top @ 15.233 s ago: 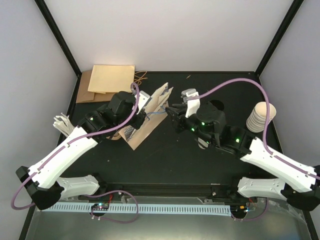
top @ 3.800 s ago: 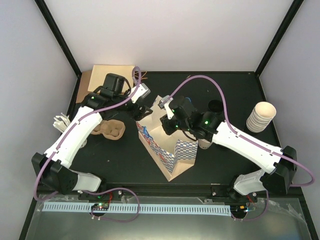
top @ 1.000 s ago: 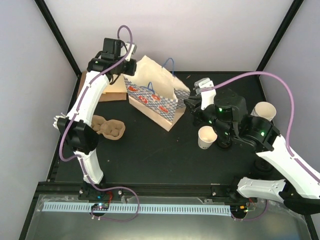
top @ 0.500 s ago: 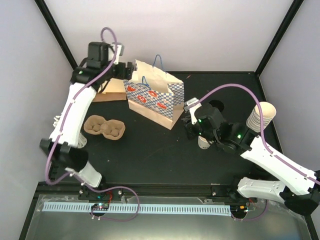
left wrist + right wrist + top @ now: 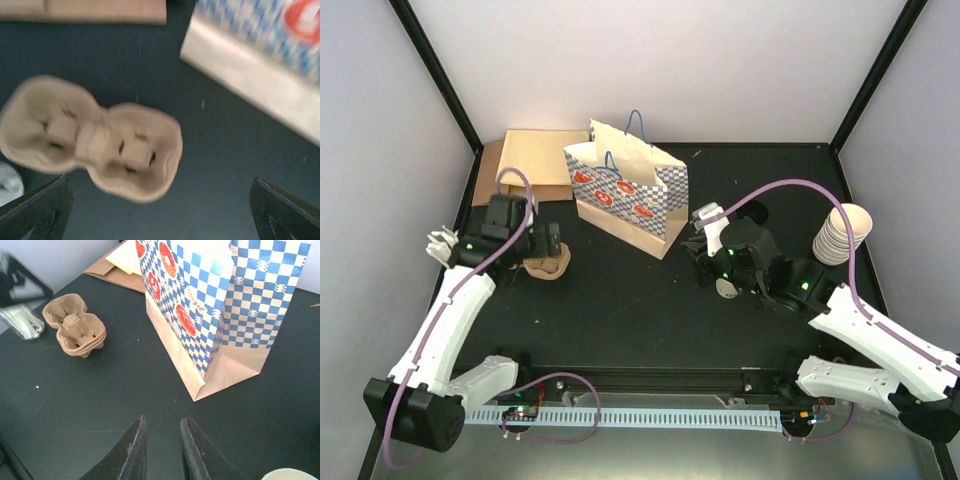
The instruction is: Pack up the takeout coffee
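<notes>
The takeout coffee cup (image 5: 726,288) stands right of centre, mostly hidden under my right arm; only its cream rim (image 5: 290,474) shows at the right wrist view's bottom corner. Its black lid (image 5: 756,211) lies behind that arm. My right gripper (image 5: 703,252) (image 5: 162,421) hovers high over bare table left of the cup. Its jaws are a narrow gap apart with nothing between them. My left gripper (image 5: 548,243) (image 5: 160,190) hangs wide open above the pulp cup carrier (image 5: 548,268) (image 5: 95,150), holding nothing.
A blue-checked paper bag (image 5: 625,190) (image 5: 215,305) stands upright at the back centre. A stack of nested cream cups (image 5: 842,235) is at the right edge. Flat brown paper bags (image 5: 535,160) lie at the back left, with a clear packet (image 5: 22,322) near the left edge.
My left gripper has let go of the bag's top, opened wide and swung forward and down over the cup carrier. The bag stays standing. My right arm shifted slightly right over the cup.
</notes>
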